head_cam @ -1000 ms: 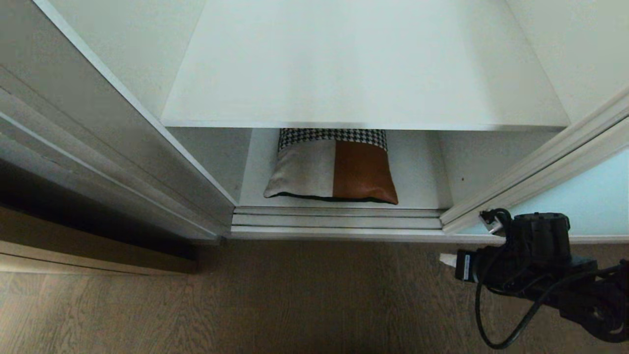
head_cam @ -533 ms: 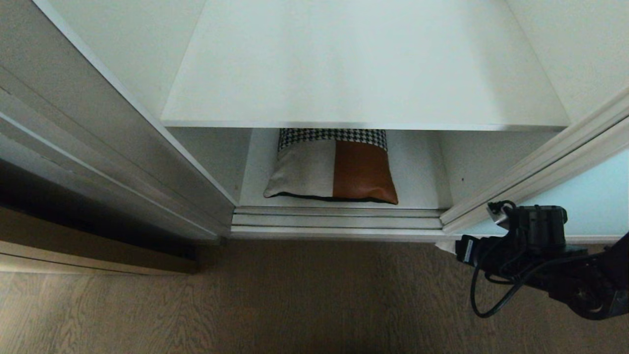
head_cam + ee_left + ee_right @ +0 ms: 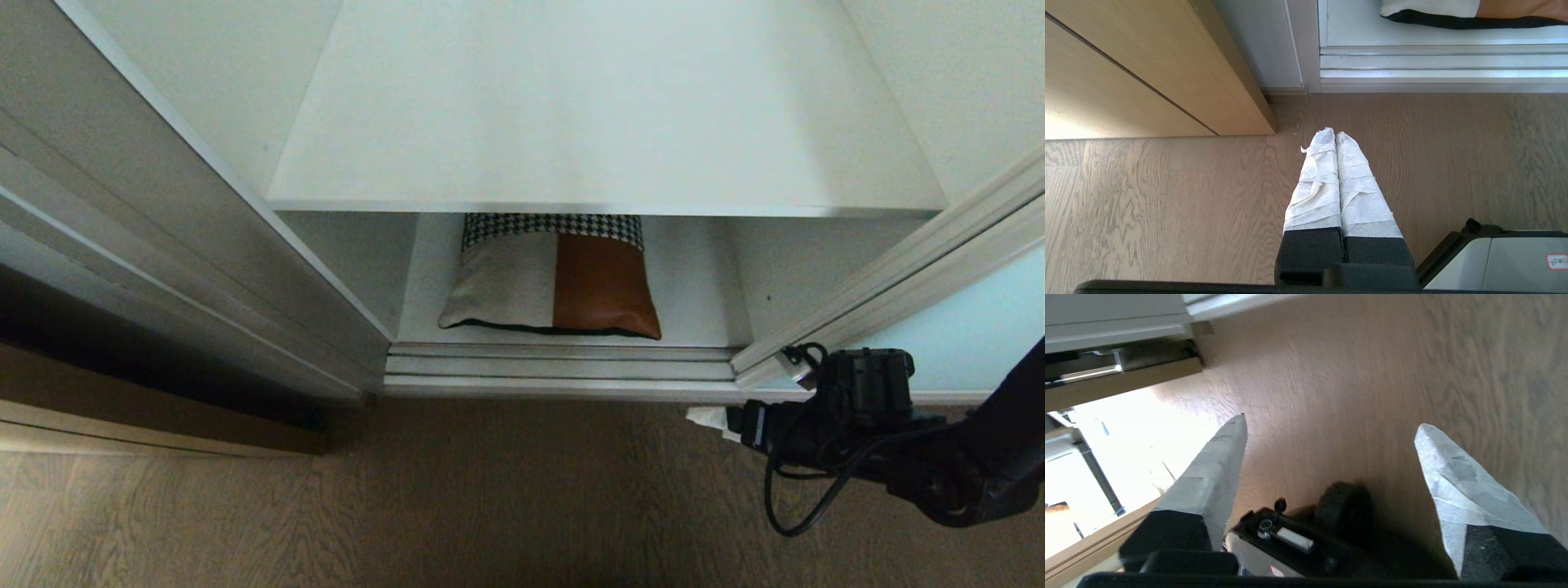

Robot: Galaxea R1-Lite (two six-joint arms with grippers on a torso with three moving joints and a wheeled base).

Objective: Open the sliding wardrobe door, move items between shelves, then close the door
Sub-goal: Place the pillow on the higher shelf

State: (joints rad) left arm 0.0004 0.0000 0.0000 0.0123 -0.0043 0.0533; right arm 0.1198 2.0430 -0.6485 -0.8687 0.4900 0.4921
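Hovering right claw (image 3: 1331,428) spread wide, empty | left claw (image 3: 1336,139) closed, empty | wood-grain floor (image 3: 490,490)

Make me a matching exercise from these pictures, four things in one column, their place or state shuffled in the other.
1. cushion
2. left hand
3. right hand
4. sliding wardrobe door

A. fingers wide apart over the floor
B. slid aside at the wardrobe's right
C. lying on the lower shelf
D. fingers pressed together

Pairs: 1-C, 2-D, 3-A, 4-B
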